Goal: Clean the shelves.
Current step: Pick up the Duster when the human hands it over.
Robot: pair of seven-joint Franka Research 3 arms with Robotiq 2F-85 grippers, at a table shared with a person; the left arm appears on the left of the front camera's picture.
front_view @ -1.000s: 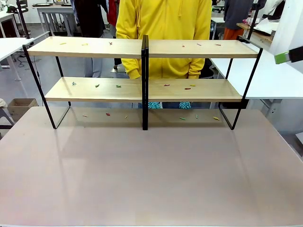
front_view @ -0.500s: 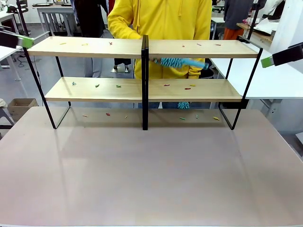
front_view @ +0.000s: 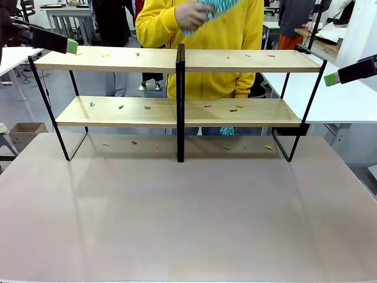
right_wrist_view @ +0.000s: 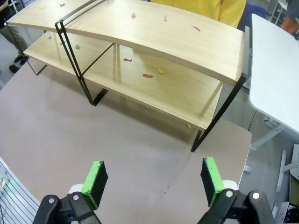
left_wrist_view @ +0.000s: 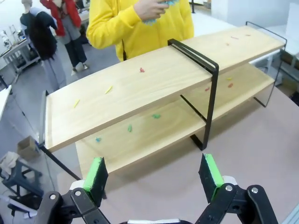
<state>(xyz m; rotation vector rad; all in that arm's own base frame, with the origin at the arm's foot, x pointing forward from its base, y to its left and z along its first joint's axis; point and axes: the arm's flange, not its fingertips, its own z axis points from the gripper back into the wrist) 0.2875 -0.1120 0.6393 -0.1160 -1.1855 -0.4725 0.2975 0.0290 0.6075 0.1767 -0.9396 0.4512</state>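
Shelves [front_view: 247, 61] span mid-frame at the counter's [front_view: 188, 224] far side, with coloured scraps [front_view: 234, 110] on both boards. Left tool [left_wrist_view: 154, 173] sits upper left, right tool [right_wrist_view: 152, 176] at right edge; both spread and empty, probably flanking to leave room. Person's hand [front_view: 189, 15] holds blue duster [front_view: 215, 6] top centre, apparently ready to sweep.

Shelves [front_view: 118, 59] at far side of the table [front_view: 188, 224], person [front_view: 206, 35] behind, scraps [front_view: 147, 107] on them and beneath.

upright two-tier shelves [front_view: 118, 59], scrap-strewn, at the table's far edge
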